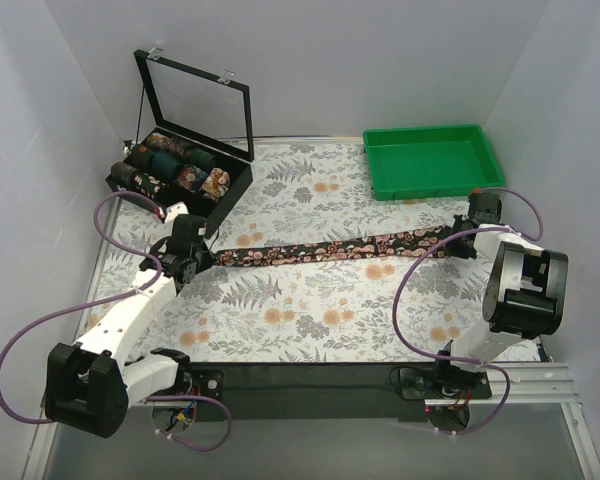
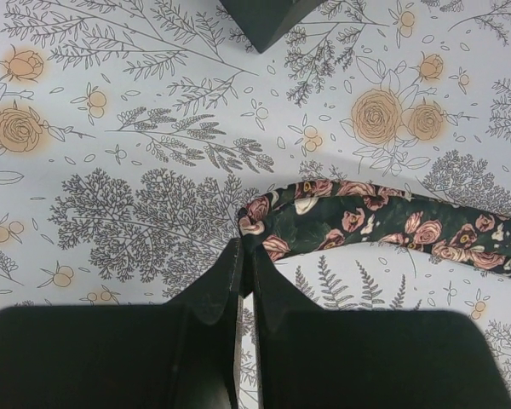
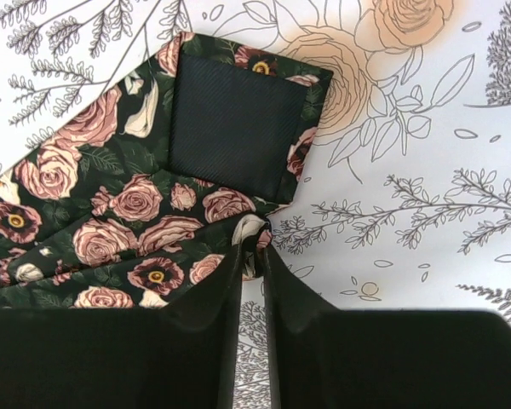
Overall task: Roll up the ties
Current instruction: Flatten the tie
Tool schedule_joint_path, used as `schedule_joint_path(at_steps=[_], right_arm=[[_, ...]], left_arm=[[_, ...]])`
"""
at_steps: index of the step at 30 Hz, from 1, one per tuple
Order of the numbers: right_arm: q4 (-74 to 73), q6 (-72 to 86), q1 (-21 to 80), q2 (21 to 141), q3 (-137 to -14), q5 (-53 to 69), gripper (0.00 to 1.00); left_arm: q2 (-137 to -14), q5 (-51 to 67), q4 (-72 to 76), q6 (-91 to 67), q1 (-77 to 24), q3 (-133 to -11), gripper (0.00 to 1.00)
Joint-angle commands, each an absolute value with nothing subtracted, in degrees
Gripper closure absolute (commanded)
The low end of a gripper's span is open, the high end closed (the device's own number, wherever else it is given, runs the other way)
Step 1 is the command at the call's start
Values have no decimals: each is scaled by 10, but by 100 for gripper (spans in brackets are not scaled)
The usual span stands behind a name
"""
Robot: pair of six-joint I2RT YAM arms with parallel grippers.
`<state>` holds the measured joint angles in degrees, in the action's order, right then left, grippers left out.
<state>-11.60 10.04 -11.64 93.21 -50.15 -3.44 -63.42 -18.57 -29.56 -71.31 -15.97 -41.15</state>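
One tie (image 1: pixel 330 248), dark with pink roses, lies stretched flat across the floral table cover between my two grippers. My left gripper (image 1: pixel 208 257) holds its narrow end; in the left wrist view the jaws (image 2: pixel 247 247) are shut on the tip of the tie (image 2: pixel 366 223). My right gripper (image 1: pixel 468 238) is at the wide end. In the right wrist view its jaws (image 3: pixel 254 239) pinch the near edge of the tie (image 3: pixel 111 204), whose end lies back side up to show the dark lining (image 3: pixel 230 128). Several rolled ties (image 1: pixel 185 165) sit in a black box.
The black box (image 1: pixel 232 192) with its glass lid (image 1: pixel 195 100) raised stands at the back left, close behind the left gripper. A green tray (image 1: pixel 428 190) sits at the back right, just beyond the right gripper. White walls close in both sides.
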Motion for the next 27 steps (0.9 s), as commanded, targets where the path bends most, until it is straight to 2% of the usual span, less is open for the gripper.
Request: schedule_joint_path(at_steps=[1, 7, 19, 23, 24, 27], right_arm=[[-113, 93, -118, 929, -497, -24, 86], [-134, 89, -117, 906, -527, -27, 94], [-137, 97, -115, 946, -593, 30, 88], [-139, 102, -113, 947, -595, 46, 75], [-138, 103, -106, 943, -594, 47, 68], [-139, 110, -86, 925, -588, 45, 59]], left_arm=[[-613, -183, -287, -703, -151, -407, 96], [-612, -180, -286, -704, -148, -405, 96], [-610, -184, -291, -712, -137, -404, 97], [-611, -184, -294, -718, -132, -403, 97], [-611, -184, -294, -719, -129, -403, 97], [-616, -178, -295, -719, -126, -403, 97]])
